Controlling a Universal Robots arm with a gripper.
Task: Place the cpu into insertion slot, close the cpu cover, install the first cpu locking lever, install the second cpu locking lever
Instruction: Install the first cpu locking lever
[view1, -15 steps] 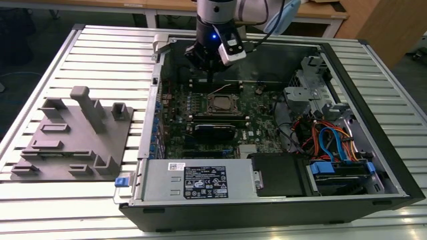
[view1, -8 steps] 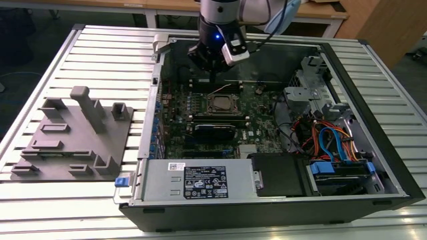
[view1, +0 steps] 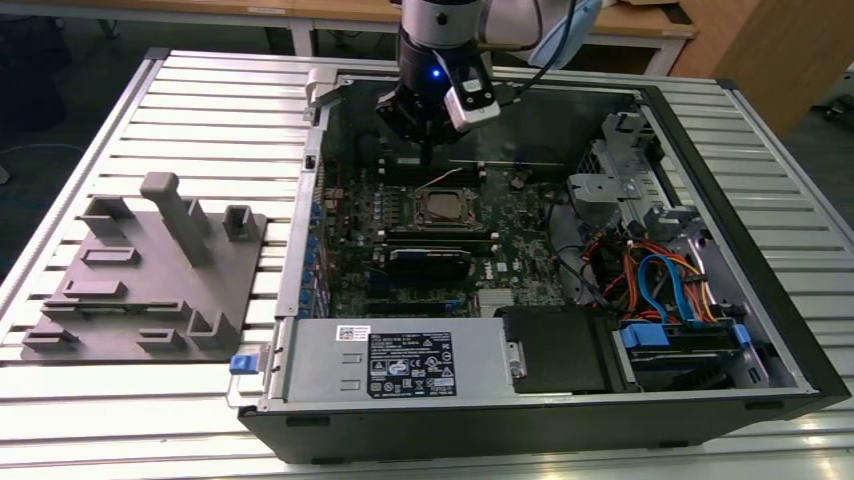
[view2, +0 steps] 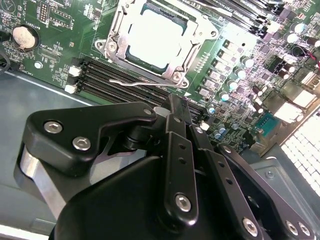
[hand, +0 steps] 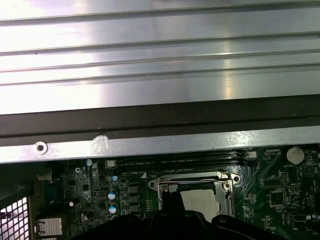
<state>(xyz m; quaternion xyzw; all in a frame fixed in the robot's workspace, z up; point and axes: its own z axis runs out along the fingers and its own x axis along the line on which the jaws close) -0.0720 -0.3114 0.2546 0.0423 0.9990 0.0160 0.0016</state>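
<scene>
The cpu (view2: 150, 36) shows its pale silver top inside the insertion slot (view1: 447, 208) on the green board. The cpu cover (view2: 197, 25), a metal frame with a square window, lies down flat around the chip. A thin wire locking lever (view2: 131, 82) runs along the socket's side over the memory slots. My gripper (view1: 427, 158) hangs just behind the socket, toward the case's back wall, above the board. Its black fingers are together and hold nothing. In both wrist views the fingertips (view2: 176, 102) point near the socket's edge, and the socket (hand: 197, 192) sits just past them.
The open computer case (view1: 747, 150) lies on a slatted metal table. A power supply box (view1: 400, 362) fills its near side, and drive bays and coloured cables (view1: 654, 280) its right. A grey fixture plate (view1: 147, 275) stands at the exterior view's left. The case wall (hand: 160, 117) is close by.
</scene>
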